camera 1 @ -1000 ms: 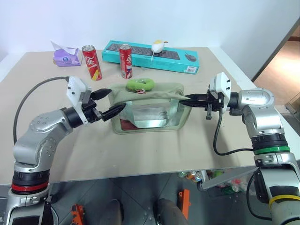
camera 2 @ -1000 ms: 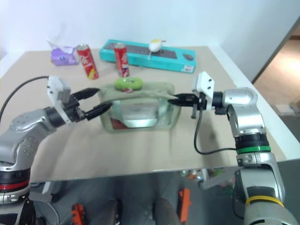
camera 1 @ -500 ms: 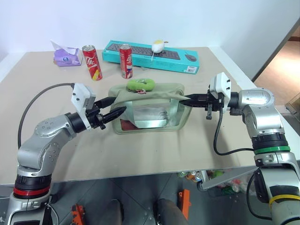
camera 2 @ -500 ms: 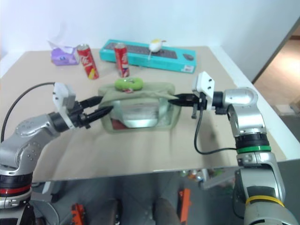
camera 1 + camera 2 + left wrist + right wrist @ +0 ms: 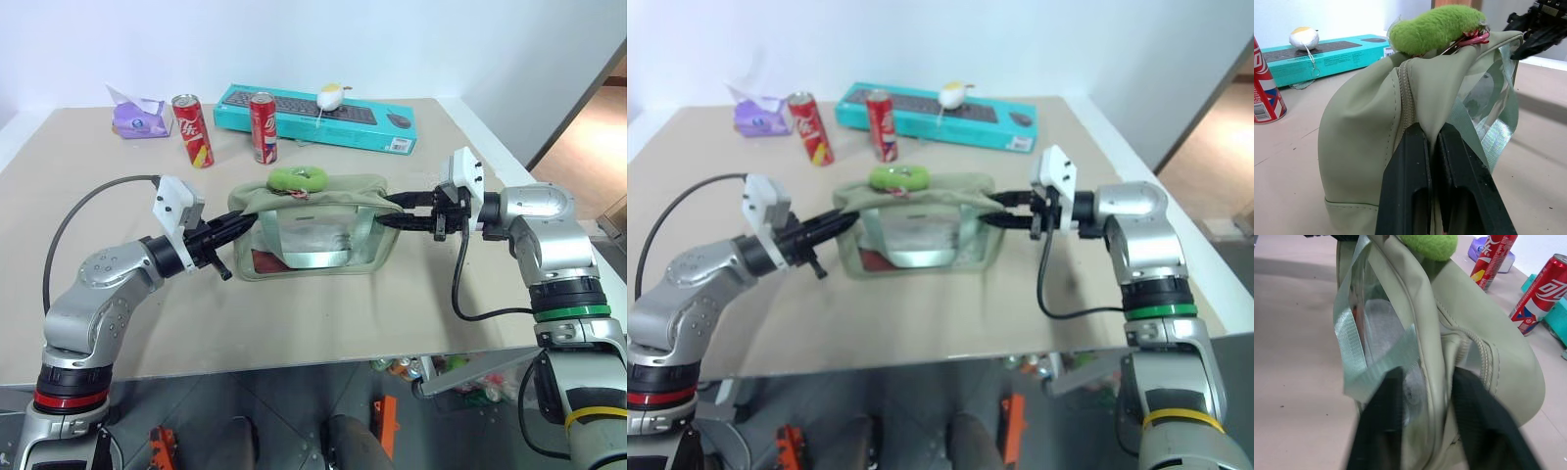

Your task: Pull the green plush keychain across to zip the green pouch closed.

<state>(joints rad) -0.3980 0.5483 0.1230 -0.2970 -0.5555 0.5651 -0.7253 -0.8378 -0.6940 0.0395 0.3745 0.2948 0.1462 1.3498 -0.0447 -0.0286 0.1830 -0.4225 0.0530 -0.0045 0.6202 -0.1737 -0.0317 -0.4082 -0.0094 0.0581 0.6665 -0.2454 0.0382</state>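
On the bench (image 5: 323,323), near its middle, stands the green pouch (image 5: 313,230), upright, with its clear window side facing me. The green plush keychain (image 5: 299,178) lies on top of the pouch, toward its far edge and left of centre, a small red clip just beside it.

At the pouch's left end, the left gripper (image 5: 238,224) is clenched on the fabric: in the left wrist view its two black fingers (image 5: 1408,186) are pressed together around the seam where the zipper runs down the end panel. At the other end, the right gripper (image 5: 392,209) reaches in level from the right, its fingers (image 5: 1378,426) parted and straddling the pouch's end seam; whether they actually pinch the fabric I cannot tell, since the close view is blurred there.

Behind the pouch stand two red cans (image 5: 263,127), one leaning slightly, and farther back a long teal keyboard box (image 5: 313,117) with a small white and yellow toy (image 5: 330,97) on it. A purple tissue pack (image 5: 138,117) sits at the back left corner.
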